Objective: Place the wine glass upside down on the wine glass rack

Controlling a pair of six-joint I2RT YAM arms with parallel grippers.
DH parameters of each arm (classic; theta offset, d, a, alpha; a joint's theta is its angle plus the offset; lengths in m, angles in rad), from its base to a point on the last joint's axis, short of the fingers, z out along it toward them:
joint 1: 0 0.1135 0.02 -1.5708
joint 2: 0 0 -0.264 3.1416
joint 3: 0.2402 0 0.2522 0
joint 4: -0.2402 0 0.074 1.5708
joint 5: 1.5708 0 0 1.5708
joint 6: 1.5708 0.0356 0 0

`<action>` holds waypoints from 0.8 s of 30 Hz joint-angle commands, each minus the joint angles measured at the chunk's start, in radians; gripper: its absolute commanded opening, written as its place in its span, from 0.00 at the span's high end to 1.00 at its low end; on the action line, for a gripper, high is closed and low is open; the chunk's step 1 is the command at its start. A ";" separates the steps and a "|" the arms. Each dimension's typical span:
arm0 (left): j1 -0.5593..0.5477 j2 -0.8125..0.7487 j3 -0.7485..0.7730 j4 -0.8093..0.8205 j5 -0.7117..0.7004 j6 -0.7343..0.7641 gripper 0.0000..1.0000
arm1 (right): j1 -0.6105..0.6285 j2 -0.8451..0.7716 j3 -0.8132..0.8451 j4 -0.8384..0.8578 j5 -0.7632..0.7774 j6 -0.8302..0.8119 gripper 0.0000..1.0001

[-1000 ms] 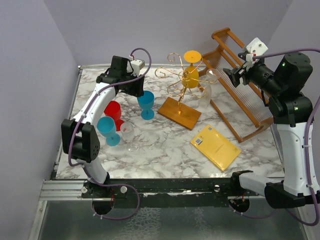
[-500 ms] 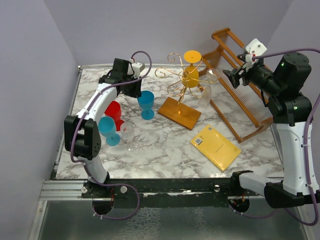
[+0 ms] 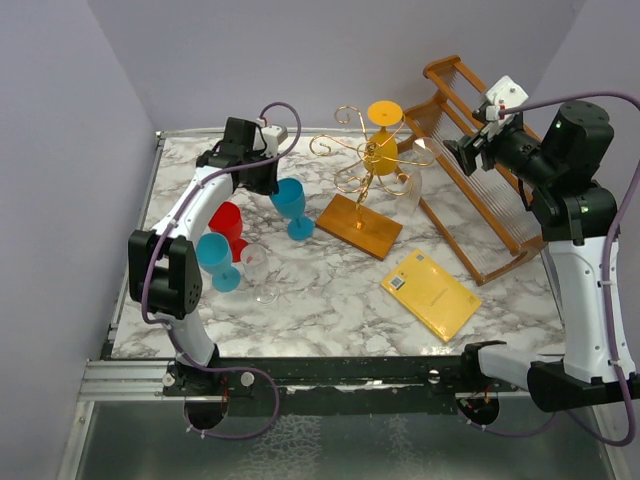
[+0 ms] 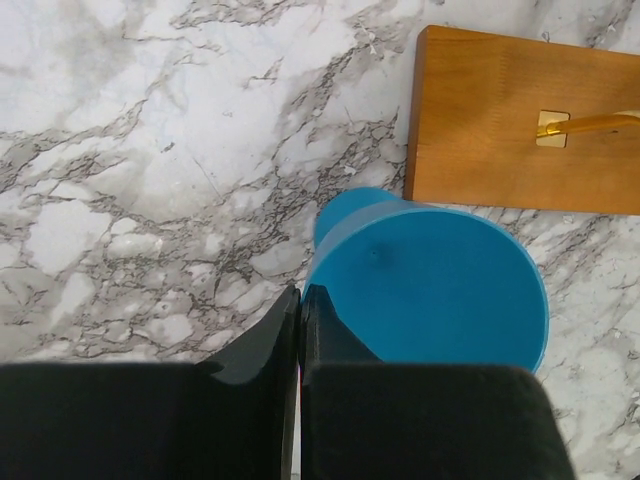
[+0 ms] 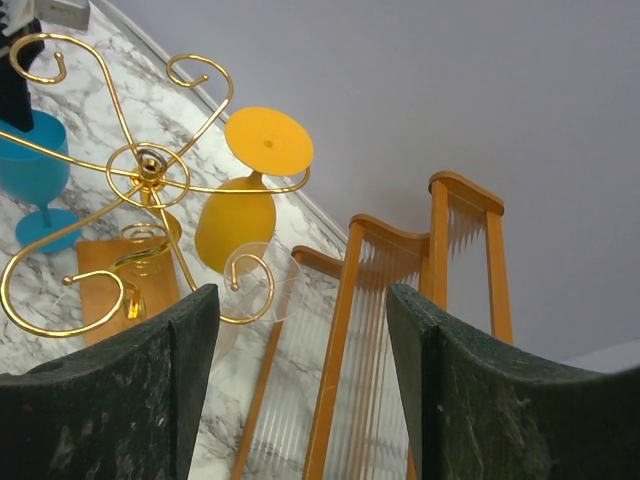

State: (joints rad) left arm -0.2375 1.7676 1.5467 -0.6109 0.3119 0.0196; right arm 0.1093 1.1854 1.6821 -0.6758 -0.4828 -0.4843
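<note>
Gripped at the rim by the left gripper (image 4: 300,330), whose fingers are pinched narrowly over the wall of the bowl, the blue wine glass (image 3: 293,208) is seen tilted in the top view — bowl leaning toward the arm, foot kicked out toward the wine glass rack (image 3: 363,190). It sits near the left of the rack's wooden base (image 4: 520,120), and whether its foot touches the tabletop (image 3: 330,290) cannot be told. Its long axis runs from rim to foot, steeply up but off vertical, with the mouth facing upward; a full inversion is judged to be needed before hanging.

A thin rim pinch is likely to slip during that turn, and the glass could be dropped or swung into the gold wire arms. The yellow glass (image 5: 245,190) and a clear glass (image 5: 262,290) already hung there could be knocked, or the light stand tipped.

The right gripper (image 5: 300,390) is held wide open and empty, raised near the rack and the slatted wooden rack (image 3: 480,170), well apart from the blue glass.
</note>
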 commanded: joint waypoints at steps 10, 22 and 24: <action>0.183 -0.272 0.018 0.056 0.084 -0.058 1.00 | -0.023 0.029 -0.082 0.001 0.142 -0.143 0.28; 0.208 -0.400 0.259 0.147 0.033 -0.259 1.00 | -0.023 0.133 0.109 -0.082 0.062 -0.003 0.27; 0.208 -0.398 0.306 0.163 0.046 -0.300 1.00 | -0.023 0.153 0.147 -0.089 0.033 0.031 0.28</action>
State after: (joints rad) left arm -0.0338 1.4010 1.7584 -0.5259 0.3500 -0.1677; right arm 0.0902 1.3087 1.7378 -0.7284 -0.3843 -0.5457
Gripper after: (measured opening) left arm 0.018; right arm 0.724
